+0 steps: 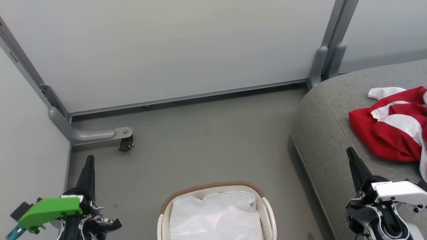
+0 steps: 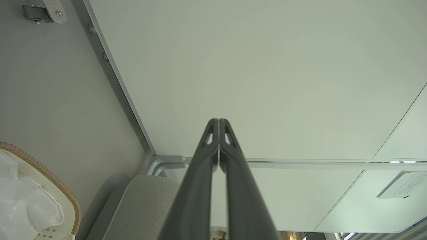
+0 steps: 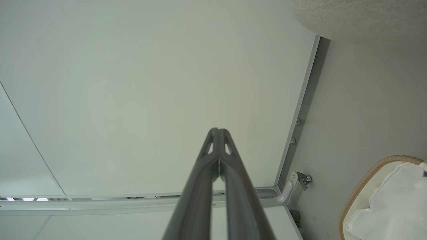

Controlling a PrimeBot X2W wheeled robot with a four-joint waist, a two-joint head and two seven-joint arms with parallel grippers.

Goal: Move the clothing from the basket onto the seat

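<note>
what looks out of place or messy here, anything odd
Nothing looks damaged or spilled. The clothing lies crumpled in a heap on the seat, running past the head view's right edge. The basket, as far as it shows, holds its rumpled white liner. The left gripper and right gripper are shut, holding nothing.

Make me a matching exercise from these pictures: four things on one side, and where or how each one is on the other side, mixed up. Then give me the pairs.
1. clothing
2. basket
3. left gripper
4. small black wheel

A. on the floor, white liner inside
B. fingers shut, empty
C. under a grey metal foot
D. lying on the grey seat

Pairs: 1-D, 2-A, 3-B, 4-C
</note>
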